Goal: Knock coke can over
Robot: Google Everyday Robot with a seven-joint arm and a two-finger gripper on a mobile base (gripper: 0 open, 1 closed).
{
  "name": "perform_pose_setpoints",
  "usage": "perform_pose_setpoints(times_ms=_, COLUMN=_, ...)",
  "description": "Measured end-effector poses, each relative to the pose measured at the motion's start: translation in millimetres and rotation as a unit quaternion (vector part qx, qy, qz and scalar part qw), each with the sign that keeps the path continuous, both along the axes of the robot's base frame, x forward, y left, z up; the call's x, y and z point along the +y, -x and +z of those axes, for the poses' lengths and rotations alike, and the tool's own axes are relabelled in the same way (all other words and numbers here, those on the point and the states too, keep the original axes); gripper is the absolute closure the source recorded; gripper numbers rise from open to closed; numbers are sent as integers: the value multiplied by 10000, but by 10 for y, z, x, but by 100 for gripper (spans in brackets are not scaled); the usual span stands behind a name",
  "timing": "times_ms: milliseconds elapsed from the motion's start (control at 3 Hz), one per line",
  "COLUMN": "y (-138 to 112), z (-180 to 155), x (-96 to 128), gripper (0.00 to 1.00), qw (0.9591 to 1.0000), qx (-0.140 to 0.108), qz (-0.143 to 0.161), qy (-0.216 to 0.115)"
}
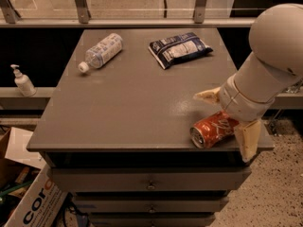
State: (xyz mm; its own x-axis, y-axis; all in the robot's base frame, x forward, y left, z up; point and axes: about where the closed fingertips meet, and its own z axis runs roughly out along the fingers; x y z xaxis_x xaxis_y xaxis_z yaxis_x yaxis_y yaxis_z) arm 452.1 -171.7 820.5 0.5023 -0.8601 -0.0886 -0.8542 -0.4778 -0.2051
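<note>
The coke can [212, 129] lies on its side near the front right edge of the grey table [128, 108], its silver top facing the front left. My gripper [227, 117] is right over the can's far end. Its two pale fingers are spread open, one finger [207, 96] behind the can and the other [248, 138] in front of it, hanging past the table edge. The can's rear end is hidden by the gripper's wrist.
A clear plastic water bottle [101, 51] lies at the back left of the table. A dark blue snack bag [179, 48] lies at the back middle. A soap dispenser [22, 81] stands on a shelf to the left. Cardboard boxes [28, 202] sit on the floor lower left.
</note>
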Motion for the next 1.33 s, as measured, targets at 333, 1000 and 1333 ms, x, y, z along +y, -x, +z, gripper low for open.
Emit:
perform_pose_setpoints(times_ms=333, y=-58, z=82, x=-19, gripper=0, qw=9998, qx=-26, qz=-94, qy=-178)
perform_pose_setpoints(times_ms=1000, y=-241, z=374, x=-301, gripper=0, qw=9790, qx=221, qz=-1240, qy=-1600)
perform_pose_setpoints(times_ms=1333, y=-172, z=481, x=-464, gripper=0, qw=9480, qx=437, qz=-1864, qy=-2543)
